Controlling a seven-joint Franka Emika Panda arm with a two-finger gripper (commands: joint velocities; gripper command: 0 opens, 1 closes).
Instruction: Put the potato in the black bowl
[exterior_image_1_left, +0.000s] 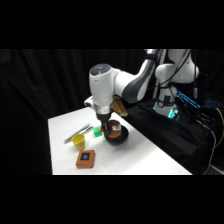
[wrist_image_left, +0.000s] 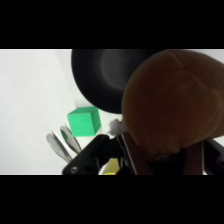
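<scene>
Your gripper (exterior_image_1_left: 109, 128) hangs right over the small, round, shiny black bowl (exterior_image_1_left: 121, 137), and its two fingers are squeezed onto the rounded orange-brown potato (exterior_image_1_left: 115, 129). You can see this best in the wrist view, where the potato (wrist_image_left: 172, 100) fills the right side and sits between the black finger parts (wrist_image_left: 122, 150) at the bottom. A small white tag (wrist_image_left: 114, 127) sticks out at the potato's lower left side. Behind the potato in that view you can see the deep dark hollow of the black bowl (wrist_image_left: 97, 75).

In the side view the potato is at the bowl's mouth, under the white wrist. You cannot tell from either view if the potato touches the bowl.

Now look out from the bowl in the side view. Just to the left of the bowl is a small green cube (exterior_image_1_left: 97, 131). In the wrist view the green cube (wrist_image_left: 84, 121) sits just beside the bowl's rim. Left of the cube lie shiny metal tongs (exterior_image_1_left: 76, 134), flat on the white table (exterior_image_1_left: 145, 157). In front of the tongs stands a small yellow cup (exterior_image_1_left: 79, 142). Nearer the table's front edge lies a flat brown square block with a blue mark (exterior_image_1_left: 85, 159), well apart from the bowl.
</scene>
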